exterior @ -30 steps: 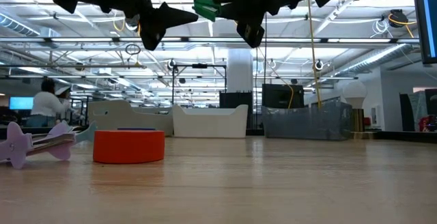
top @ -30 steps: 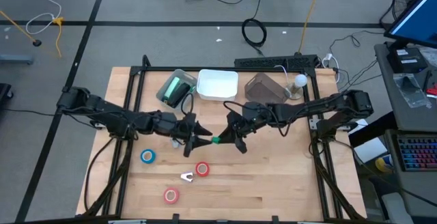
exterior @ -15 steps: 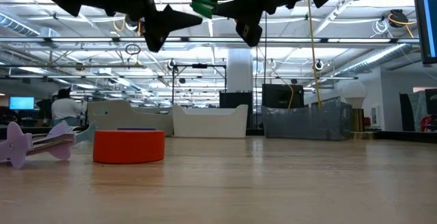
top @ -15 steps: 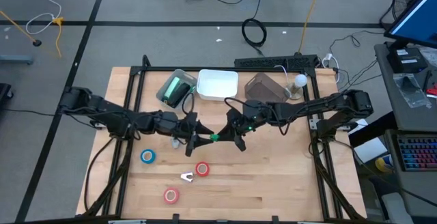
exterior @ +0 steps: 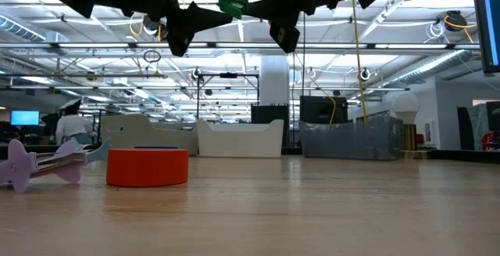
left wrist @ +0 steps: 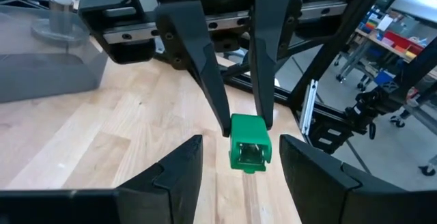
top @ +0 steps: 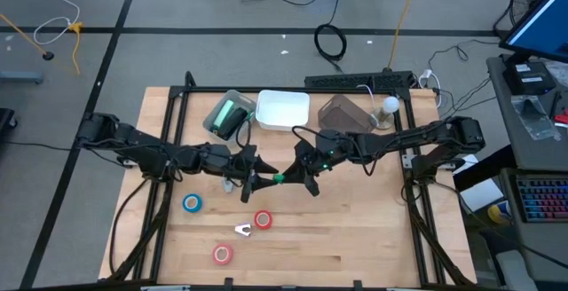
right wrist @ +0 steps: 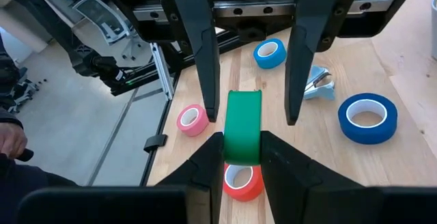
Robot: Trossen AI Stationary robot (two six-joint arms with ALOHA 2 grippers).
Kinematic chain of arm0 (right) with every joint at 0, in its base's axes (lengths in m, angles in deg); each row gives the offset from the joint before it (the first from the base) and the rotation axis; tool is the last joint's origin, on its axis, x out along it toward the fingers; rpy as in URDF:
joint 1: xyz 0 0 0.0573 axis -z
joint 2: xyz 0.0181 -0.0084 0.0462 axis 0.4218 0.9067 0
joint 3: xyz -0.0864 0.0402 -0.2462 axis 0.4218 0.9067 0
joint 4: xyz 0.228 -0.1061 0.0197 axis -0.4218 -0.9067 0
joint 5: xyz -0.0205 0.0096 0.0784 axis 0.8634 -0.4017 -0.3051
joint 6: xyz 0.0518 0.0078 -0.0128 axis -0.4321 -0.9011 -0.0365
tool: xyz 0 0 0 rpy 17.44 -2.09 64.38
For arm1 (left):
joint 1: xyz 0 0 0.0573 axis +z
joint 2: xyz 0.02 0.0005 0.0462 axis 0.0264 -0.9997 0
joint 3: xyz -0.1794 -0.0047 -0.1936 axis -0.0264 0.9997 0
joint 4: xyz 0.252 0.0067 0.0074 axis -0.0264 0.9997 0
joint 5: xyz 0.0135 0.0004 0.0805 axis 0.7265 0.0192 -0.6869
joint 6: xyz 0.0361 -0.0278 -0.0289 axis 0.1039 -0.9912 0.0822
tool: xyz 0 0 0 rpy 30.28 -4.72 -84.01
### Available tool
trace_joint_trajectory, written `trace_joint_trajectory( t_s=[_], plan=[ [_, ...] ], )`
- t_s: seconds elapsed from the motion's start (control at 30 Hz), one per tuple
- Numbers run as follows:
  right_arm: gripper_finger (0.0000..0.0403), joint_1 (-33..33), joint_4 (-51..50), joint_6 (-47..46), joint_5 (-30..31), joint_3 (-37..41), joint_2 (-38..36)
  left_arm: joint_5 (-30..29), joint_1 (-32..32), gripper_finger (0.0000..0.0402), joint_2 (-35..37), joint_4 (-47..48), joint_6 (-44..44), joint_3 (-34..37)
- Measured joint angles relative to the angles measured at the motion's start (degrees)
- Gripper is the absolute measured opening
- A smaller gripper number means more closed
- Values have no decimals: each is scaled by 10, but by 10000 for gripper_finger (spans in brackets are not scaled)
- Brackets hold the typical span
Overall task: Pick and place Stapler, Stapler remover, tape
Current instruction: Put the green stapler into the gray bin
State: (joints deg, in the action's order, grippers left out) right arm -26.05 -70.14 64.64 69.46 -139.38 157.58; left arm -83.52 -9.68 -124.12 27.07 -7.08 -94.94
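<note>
A small green stapler (right wrist: 242,130) hangs in mid-air over the table's middle, with my right gripper (right wrist: 242,161) shut on it. My left gripper (left wrist: 240,166) faces it from the table's left and is open. Its fingers (right wrist: 205,60) stand on either side of the stapler's free end (left wrist: 247,142) with a gap on each side. On the table below lie the lilac stapler remover (top: 242,230), a blue tape roll (top: 192,203), a red one (top: 263,220) and a pink one (top: 222,254). A second blue roll (right wrist: 369,118) shows in the right wrist view. My right gripper pinches the green stapler's end nearest the right arm (right wrist: 242,152) between its two fingers (right wrist: 208,166). The fingers come about level from the table's right and lie along the stapler. The stapler is lifted clear of the table (exterior: 232,6), and its free end points at my left gripper.
At the table's far side stand a grey tray holding a green thing (top: 229,115), a white tray (top: 283,111), a dark see-through box (top: 342,112) and a white bulb (top: 389,106). Bare wood lies at the near right (top: 373,238).
</note>
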Motion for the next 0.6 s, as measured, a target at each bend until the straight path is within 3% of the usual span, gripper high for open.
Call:
trace_joint_trajectory(
  t_s=[0.17, 0.6],
  plan=[
    [75, 0, 0, 0, 0, 0, 0, 0, 0, 188, 0, 0, 0, 0],
    [75, 0, -1, -2, 0, 0, 0, 0, 0, 83, 0, 0, -9, 0]
  ],
)
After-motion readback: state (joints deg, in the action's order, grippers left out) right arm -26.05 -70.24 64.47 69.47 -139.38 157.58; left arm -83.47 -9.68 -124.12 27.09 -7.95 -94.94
